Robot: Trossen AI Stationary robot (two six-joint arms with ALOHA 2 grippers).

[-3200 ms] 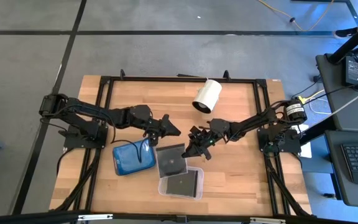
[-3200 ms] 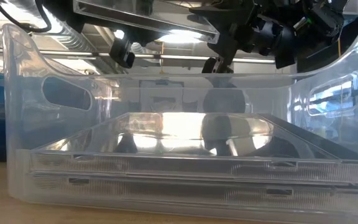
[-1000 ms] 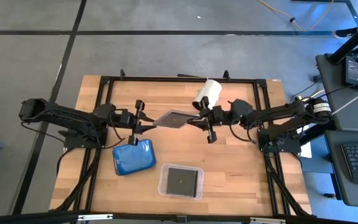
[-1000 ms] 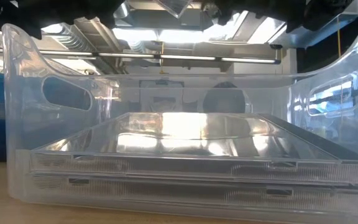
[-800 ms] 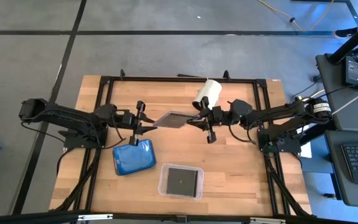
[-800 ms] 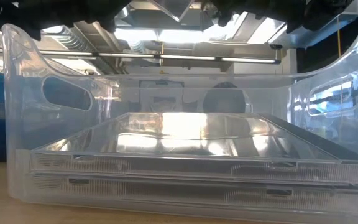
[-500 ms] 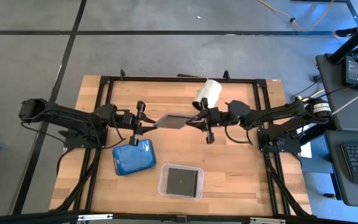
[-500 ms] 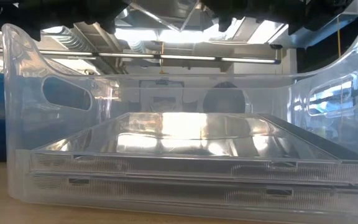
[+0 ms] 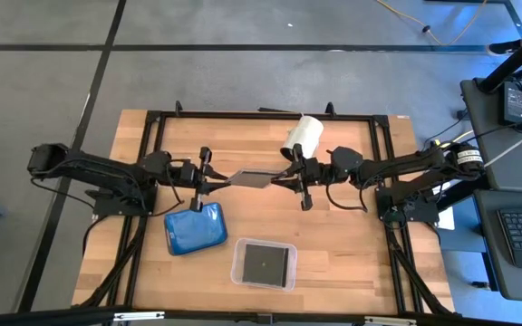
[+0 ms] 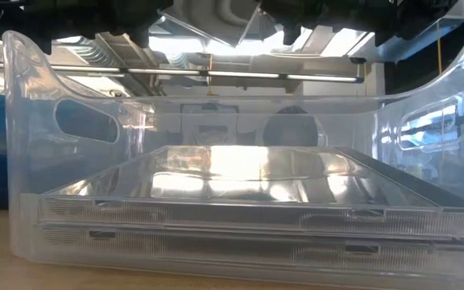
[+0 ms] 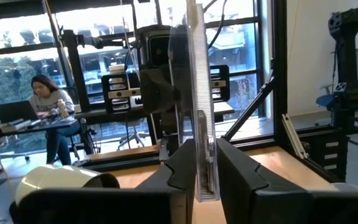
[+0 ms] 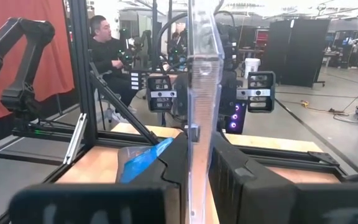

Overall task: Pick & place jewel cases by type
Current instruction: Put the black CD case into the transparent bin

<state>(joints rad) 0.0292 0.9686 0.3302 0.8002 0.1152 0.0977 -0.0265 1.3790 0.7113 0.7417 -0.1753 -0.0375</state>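
The left gripper (image 9: 208, 180) is clamped on one edge of a clear, grey-tinted case (image 9: 253, 177), which hangs tilted in the air above the table (image 9: 352, 244), near the white cylinder (image 9: 303, 138). The right gripper (image 9: 285, 178) pinches the opposite edge. In both wrist views the case shows edge-on between the fingers (image 11: 182, 168), thin and see-through.

A robotics lab or workshop: a wooden table (image 9: 352, 244) in a black metal frame stands on a grey concrete floor (image 9: 243, 72). Beyond it, another robot arm (image 12: 17, 56) rises before a red curtain (image 12: 48, 56), and people sit at desks (image 11: 17, 127) by large windows (image 11: 92, 56).
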